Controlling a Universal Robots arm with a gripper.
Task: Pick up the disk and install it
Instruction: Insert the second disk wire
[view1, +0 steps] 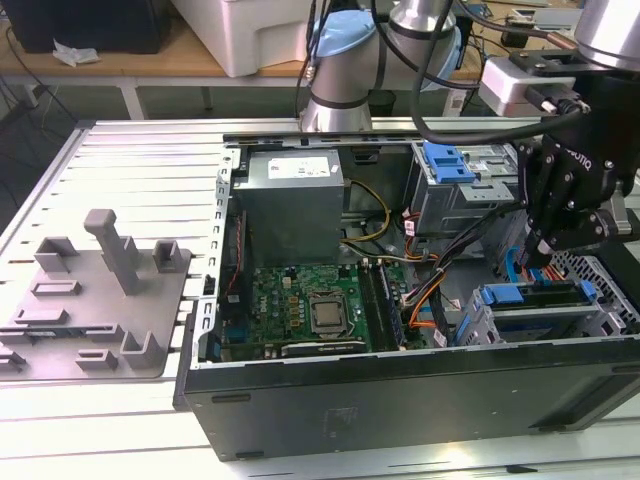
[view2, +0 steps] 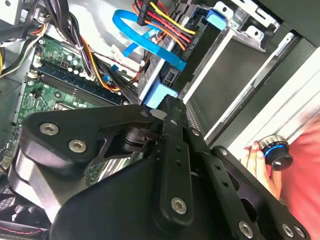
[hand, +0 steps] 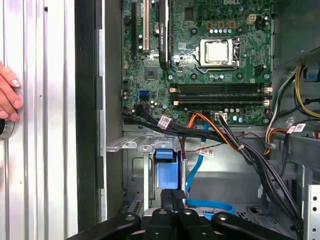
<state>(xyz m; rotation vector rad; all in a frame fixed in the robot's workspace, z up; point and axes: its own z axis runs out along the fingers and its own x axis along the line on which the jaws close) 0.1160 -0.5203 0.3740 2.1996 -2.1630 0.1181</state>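
The open computer case (view1: 400, 400) lies on its side on the slatted surface (view1: 130, 150), so the motherboard (view1: 310, 305) faces up and the drive bays can be reached from above. That explains why the arm comes down from overhead.

The disk (view1: 530, 297) sits beside the motherboard, on the exterior view's right. It is lying in the grey bay (view1: 480, 325) at the case's front corner, and its blue bracket runs along the visible edge. In the first wrist view the blue end of the bracket stands up out of the bay, just past the bundle of cables (hand: 225, 142) that crosses from the motherboard's edge.

The gripper (hand: 172, 192) hangs directly over that blue end, on the side away from the motherboard. Its fingers (view2: 172, 120) are pressed together with no gap between them and nothing clamped. Their joined tip is at the bracket — touching it or just short of it, I cannot tell which. Closed fingers make a narrow, stiff tip, which would suit pressing the disk into its slot better than gripping it. Judged from this, the disk looks to be already in the bay and being seated.

A person's hand (hand: 7, 95) rests on the surface outside the case wall, well apart from the motherboard — clear of the arm's working area.
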